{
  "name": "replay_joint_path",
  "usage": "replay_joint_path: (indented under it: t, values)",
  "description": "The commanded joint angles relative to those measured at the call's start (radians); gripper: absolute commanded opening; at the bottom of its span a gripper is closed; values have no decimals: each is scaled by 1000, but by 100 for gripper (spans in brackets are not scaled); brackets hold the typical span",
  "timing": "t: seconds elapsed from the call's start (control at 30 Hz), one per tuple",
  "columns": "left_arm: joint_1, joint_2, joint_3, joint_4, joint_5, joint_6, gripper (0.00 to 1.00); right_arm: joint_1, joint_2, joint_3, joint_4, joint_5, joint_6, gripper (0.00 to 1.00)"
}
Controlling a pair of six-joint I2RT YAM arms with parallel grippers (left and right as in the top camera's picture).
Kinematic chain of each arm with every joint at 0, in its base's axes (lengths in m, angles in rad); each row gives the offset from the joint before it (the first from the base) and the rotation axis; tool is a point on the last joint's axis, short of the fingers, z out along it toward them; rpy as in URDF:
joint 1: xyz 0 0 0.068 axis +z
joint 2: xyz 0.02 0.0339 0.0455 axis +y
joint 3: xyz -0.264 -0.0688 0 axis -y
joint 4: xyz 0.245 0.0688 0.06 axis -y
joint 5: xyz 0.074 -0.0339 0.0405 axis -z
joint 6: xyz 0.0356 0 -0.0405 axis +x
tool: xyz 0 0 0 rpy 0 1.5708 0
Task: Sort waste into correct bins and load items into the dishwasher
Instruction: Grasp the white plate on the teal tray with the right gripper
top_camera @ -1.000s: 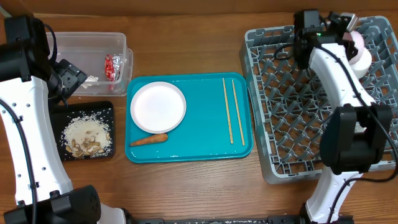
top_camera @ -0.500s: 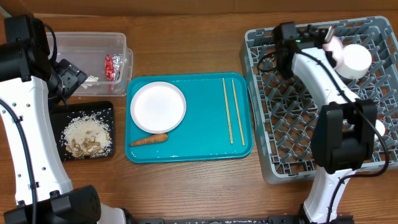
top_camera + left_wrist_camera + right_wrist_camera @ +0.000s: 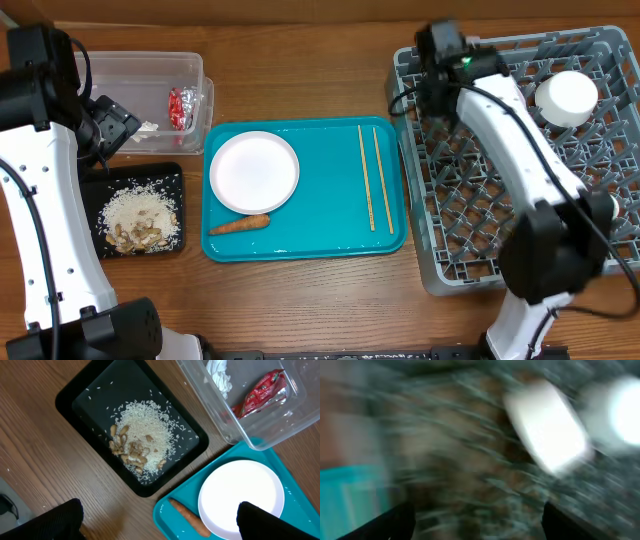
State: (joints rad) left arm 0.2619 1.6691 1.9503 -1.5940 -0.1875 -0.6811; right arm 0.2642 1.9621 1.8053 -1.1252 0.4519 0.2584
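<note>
Over the large grey plastic pegged dish rack's [image 3: 450, 200] corner, the right gripper [image 3: 477, 510] hangs with fingers wide apart, its view blurred.
Left gripper [image 3: 160, 509] gapes empty near the shallow black rectangular tray [image 3: 67, 401].

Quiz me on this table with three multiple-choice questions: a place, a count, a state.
1. Where is the carrot? A teal tray; B black tray; C rack.
2. How many chopsticks? A one; B two; C four.
3. The plate is: A bare; B heaped with rice; C broken.
Key: 1 A, it lies beside the plate, outside black tray and rack. 2 B, two lie side by side. 3 A, the rice sits in the black tray.
</note>
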Motion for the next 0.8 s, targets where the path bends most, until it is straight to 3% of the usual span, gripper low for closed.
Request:
replay_joint_path:
  t: [0.0,0.13,0.4,0.63,0.77]
  values:
    - [0,-5,1,-2,5,16,100,71,-94,95,60,-544,-117,80]
    - [0,-5,1,-2,4,16,100,140,-79,70,135,-721,-88,74]
    - [0,-5,1,-2,5,16,100,322,69,54,172,-707,-62,75]
    - [0,-5,1,-2,5,24,100,389,236,53,193,-609,58,74]
    - [0,-5,1,-2,5,24,100,396,327,53,185,-610,61,62]
